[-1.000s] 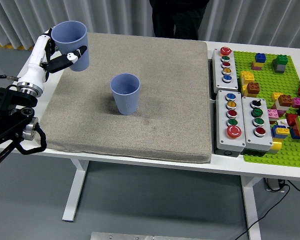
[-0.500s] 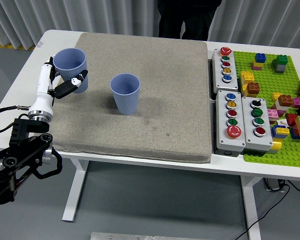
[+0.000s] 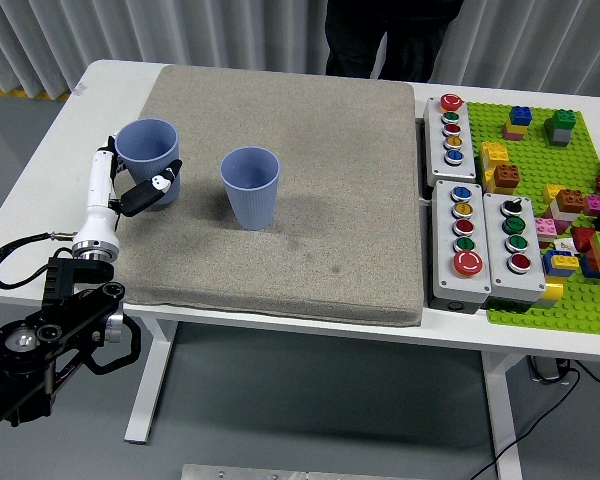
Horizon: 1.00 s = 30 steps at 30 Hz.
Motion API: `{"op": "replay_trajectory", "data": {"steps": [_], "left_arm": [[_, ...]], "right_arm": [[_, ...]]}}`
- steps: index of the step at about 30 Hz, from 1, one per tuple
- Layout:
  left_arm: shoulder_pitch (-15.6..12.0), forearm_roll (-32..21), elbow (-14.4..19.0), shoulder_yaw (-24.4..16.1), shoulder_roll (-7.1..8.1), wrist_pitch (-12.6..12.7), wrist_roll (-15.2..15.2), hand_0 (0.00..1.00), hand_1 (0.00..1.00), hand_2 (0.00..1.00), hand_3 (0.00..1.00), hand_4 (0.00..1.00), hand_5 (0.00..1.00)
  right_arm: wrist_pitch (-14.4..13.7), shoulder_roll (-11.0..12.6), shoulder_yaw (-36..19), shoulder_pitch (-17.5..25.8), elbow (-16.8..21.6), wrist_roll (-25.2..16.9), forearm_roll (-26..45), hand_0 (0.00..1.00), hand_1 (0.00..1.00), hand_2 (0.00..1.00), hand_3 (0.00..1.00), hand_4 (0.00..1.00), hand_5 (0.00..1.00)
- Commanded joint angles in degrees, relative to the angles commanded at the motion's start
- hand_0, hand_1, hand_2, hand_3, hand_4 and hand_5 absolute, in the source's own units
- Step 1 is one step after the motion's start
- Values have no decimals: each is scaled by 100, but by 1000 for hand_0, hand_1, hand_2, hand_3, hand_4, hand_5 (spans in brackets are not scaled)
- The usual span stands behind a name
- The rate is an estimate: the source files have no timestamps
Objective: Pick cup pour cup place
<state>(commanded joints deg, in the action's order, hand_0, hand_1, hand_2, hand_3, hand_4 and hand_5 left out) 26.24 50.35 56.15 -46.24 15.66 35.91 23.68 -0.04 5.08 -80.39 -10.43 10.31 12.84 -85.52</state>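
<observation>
Cup held low at the mat's left edge

Left robot hand (image 3: 130, 190) clamps one cup (image 3: 148, 160) upright, near the second cup (image 3: 250, 187); an off-level release could tip it off the mat (image 3: 310, 130).

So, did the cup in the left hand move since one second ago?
Yes. The held cup came down and toward the near edge, now level with the standing cup.

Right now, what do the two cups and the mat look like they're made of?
Held cup and standing cup: probably thin plastic or coated paper; matte blue, ribbed walls, rolled rim, no glare. Can't tell which. Mat: looks like felt or low-pile carpet; speckled grey-beige, fuzzy, dull, soft thick edges. Left hand grips the held cup.
</observation>
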Motion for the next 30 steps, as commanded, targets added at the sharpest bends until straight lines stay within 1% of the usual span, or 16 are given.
{"op": "replay_trajectory", "data": {"steps": [7, 11, 12, 17, 18, 29, 30], "left_arm": [[35, -208, -209, 28, -127, 46, 137, 662, 640, 638, 625, 670, 128], [45, -281, -300, 46, -123, 39, 163, 662, 640, 638, 625, 670, 128], [43, -294, -324, 51, -122, 35, 167, 669, 647, 640, 625, 681, 163], [22, -326, -399, 62, -148, 6, 172, 669, 647, 640, 625, 681, 163], [18, -330, -407, 64, -152, 1, 170, 668, 646, 642, 626, 701, 189], [-13, -396, -466, 107, -160, -60, 198, 673, 652, 651, 635, 707, 199], [-23, -354, -449, 85, -159, -68, 195, 687, 672, 728, 794, 735, 233]], "right_arm": [[5, -5, -7, -17, 0, 6, -16, 695, 682, 616, 600, 2, 172], [-2, -7, -7, -21, 0, 4, -4, 695, 682, 616, 600, 2, 172], [-3, -7, -1, -23, 0, 3, 7, 695, 682, 616, 599, 2, 172], [-5, -4, 10, -24, 0, 1, 20, 695, 682, 616, 599, 2, 172], [-5, -4, 8, -24, 0, 1, 18, 694, 682, 617, 599, 2, 169], [-2, -16, -2, -17, 0, 9, -16, 695, 682, 617, 599, 2, 169], [0, -16, -3, -14, 0, 9, -15, 695, 682, 617, 598, 2, 167]]}}
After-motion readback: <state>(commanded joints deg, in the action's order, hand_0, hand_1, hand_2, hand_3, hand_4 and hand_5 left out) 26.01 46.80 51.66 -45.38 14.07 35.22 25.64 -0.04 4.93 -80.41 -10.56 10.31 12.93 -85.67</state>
